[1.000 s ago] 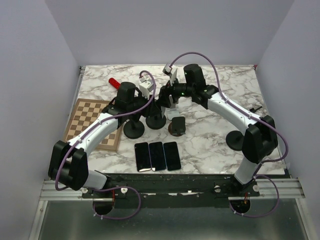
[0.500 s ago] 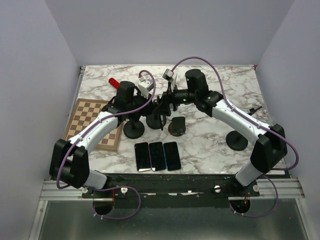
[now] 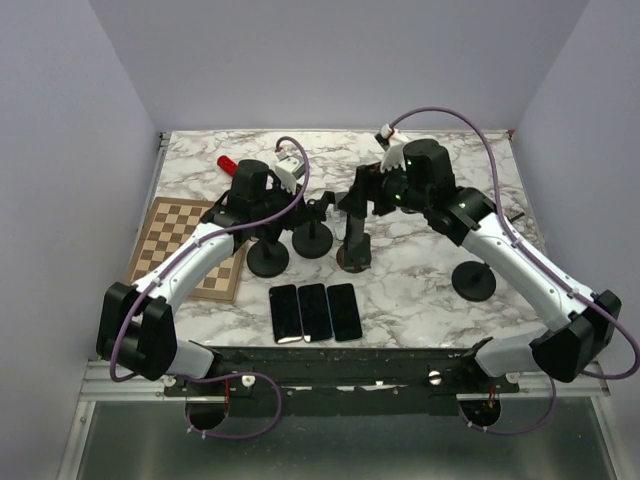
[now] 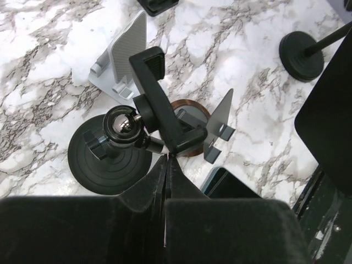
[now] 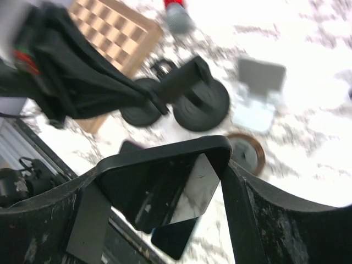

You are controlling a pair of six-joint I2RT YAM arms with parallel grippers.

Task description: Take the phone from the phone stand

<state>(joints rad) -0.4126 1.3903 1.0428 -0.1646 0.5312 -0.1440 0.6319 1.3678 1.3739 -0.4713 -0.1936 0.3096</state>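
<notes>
While the right gripper (image 5: 161,184) clamps the phone (image 5: 157,198) across its width, the slab hanging long-axis-down just beneath its fingers and clear of the empty phone stand (image 4: 157,113) beside it, the left gripper (image 4: 168,164), pinched shut, rests its tips against that stand's cradle.

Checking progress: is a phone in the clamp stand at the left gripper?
No, the clamp is bare; the right gripper holds the phone.

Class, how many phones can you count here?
4. Three lie flat in a row at the front: left phone, middle phone, right phone. The held phone is between the right fingers. More may be hidden.
</notes>
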